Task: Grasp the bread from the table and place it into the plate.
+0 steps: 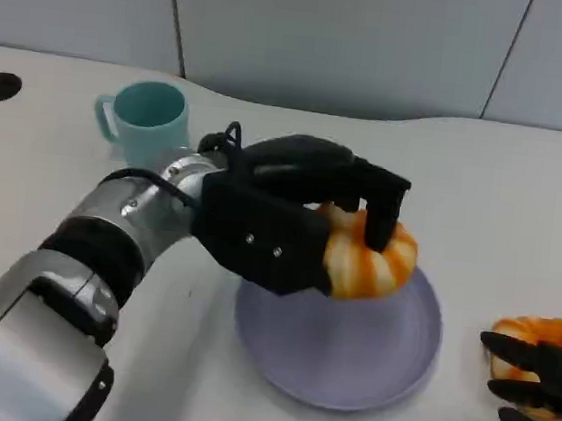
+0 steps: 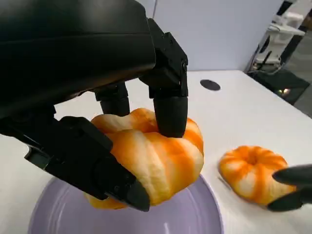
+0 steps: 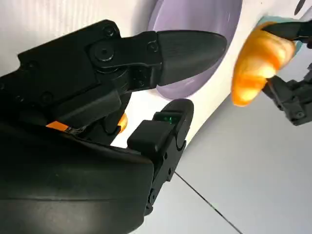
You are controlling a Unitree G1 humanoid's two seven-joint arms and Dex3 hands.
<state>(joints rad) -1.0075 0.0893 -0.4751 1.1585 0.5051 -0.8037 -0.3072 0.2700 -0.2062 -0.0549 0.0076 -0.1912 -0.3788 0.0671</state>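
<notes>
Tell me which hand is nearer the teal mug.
Left. The left hand holds bread over the plate, beside the teal mug; the right hand sits far across.

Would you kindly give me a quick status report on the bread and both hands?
Left hand holds the orange-and-white ridged bread roll above the round lavender plate. Right hand open, fingertips by a second roll on the table. Nothing blocking the plate.

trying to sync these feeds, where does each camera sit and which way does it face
Head view: high on the robot, looking down at the table; left hand holds a bread above the plate, right hand by a second bread.
Left wrist view: behind the left hand, facing bread and plate.
Right wrist view: behind the right hand, facing the plate, rotated.
All three share the held bread and plate.
</notes>
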